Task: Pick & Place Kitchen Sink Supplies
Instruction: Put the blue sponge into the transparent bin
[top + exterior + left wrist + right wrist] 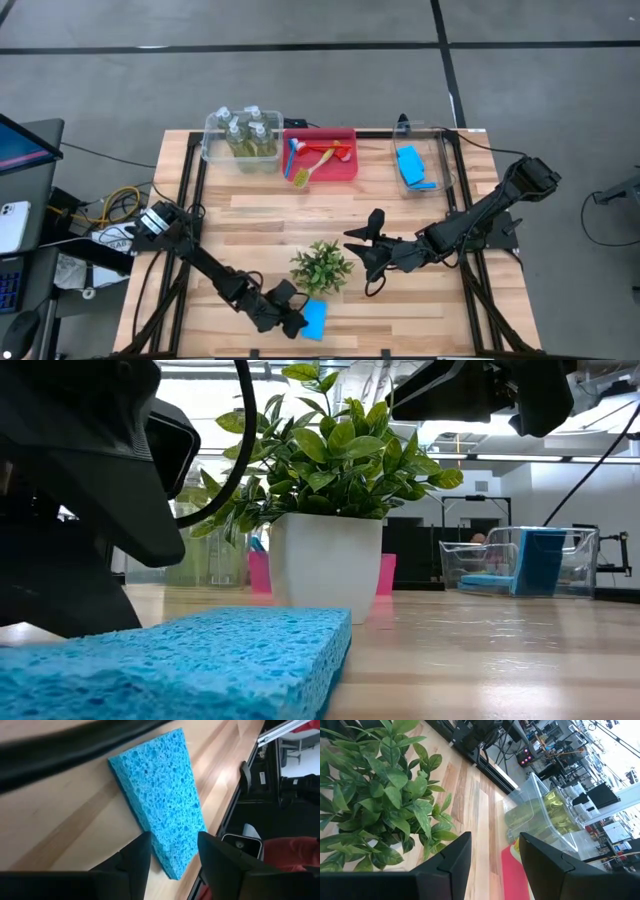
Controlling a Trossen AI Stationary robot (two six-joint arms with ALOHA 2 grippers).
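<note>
Parted jaws on our left gripper (298, 322) straddle the near end of a light-blue sponge (314, 318); its fingers (132, 862) stand on either side, and we cannot tell whether they touch it. That sponge lies flat on the table (400, 320), just in front of the small plant (322, 266) and close to the front edge. Our right gripper (362, 250) hangs just right of the plant, jaws apart and empty. Behind the plant, a red bin (345, 170) holds the brushes (310, 165). Left of that, the clear bin (212, 148) holds the bottles (247, 135). Far right of the plant, another clear bin (445, 165) holds more blue sponges (412, 168).
</note>
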